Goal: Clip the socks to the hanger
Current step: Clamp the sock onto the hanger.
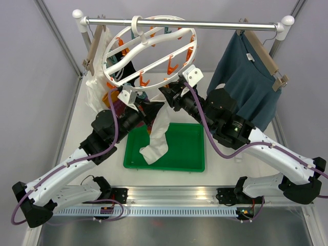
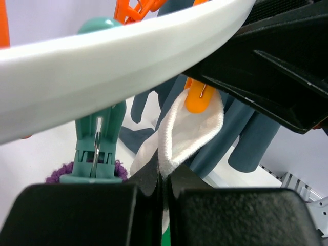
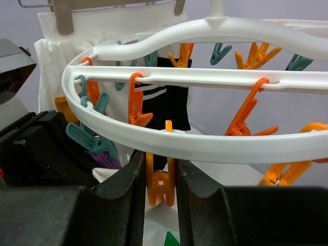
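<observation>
The white ring hanger (image 1: 148,48) hangs from the rail, with orange and teal clips under it. My left gripper (image 1: 149,107) is shut on the cuff of a white sock (image 2: 192,133) and holds it up against an orange clip (image 2: 200,97) under the ring (image 2: 102,61). The sock's foot (image 1: 159,136) dangles over the green tray. My right gripper (image 3: 160,179) is shut on that orange clip (image 3: 160,184), with a finger pressing each handle just below the ring (image 3: 205,146). A black sock with white stripes (image 3: 164,102) and a purple sock (image 3: 105,159) hang from other clips.
A green tray (image 1: 189,154) lies on the table below the hanger. A teal-blue shirt (image 1: 246,77) hangs on a wooden hanger at the right of the rail (image 1: 205,23), and a white sheer garment (image 1: 97,82) hangs at the left. A teal clip (image 2: 97,143) hangs close to my left fingers.
</observation>
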`<action>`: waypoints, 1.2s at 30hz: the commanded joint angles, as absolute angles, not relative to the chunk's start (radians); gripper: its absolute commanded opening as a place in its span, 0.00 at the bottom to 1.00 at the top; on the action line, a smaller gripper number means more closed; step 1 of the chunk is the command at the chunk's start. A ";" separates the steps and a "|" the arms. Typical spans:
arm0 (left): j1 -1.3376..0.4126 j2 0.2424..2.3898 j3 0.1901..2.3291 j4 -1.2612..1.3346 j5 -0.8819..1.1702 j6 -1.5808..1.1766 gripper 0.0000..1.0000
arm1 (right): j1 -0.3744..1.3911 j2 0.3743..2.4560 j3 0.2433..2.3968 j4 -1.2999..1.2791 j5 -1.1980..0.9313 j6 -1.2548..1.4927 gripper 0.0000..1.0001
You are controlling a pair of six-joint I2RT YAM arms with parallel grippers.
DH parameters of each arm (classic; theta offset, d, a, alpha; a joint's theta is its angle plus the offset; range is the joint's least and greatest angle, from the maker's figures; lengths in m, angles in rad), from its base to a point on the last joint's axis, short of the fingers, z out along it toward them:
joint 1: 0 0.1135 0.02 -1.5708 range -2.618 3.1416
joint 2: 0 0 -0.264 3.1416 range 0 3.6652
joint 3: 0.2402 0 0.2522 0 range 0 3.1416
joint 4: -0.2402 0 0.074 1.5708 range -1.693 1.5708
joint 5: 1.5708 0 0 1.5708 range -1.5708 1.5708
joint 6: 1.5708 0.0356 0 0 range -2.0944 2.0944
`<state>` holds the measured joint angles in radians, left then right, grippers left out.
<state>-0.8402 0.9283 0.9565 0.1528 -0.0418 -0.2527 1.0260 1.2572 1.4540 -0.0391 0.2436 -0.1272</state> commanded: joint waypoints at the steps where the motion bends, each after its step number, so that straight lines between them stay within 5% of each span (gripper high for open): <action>1: -0.841 0.916 0.966 0.218 -0.018 -0.241 0.02 | 1.034 1.258 1.483 -0.023 0.252 -0.132 0.00; 21: -0.839 0.905 0.969 0.219 -0.006 -0.272 0.02 | 1.037 1.221 1.402 0.066 0.245 -0.163 0.04; 24: -0.841 0.902 0.969 0.218 -0.014 -0.275 0.02 | 1.035 1.215 1.399 0.064 0.239 -0.161 0.11; 31: -0.841 0.920 1.006 0.141 -0.142 -0.293 0.02 | 1.038 1.197 1.419 0.017 0.218 -0.111 0.49; 36: -0.841 0.926 1.041 0.040 -0.302 -0.325 0.02 | 1.037 1.155 1.439 -0.055 0.204 -0.052 0.61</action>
<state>-0.8402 0.9249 0.9779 0.1001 -0.1688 -0.2821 1.0321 1.2060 1.3975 -0.0250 0.2245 -0.1024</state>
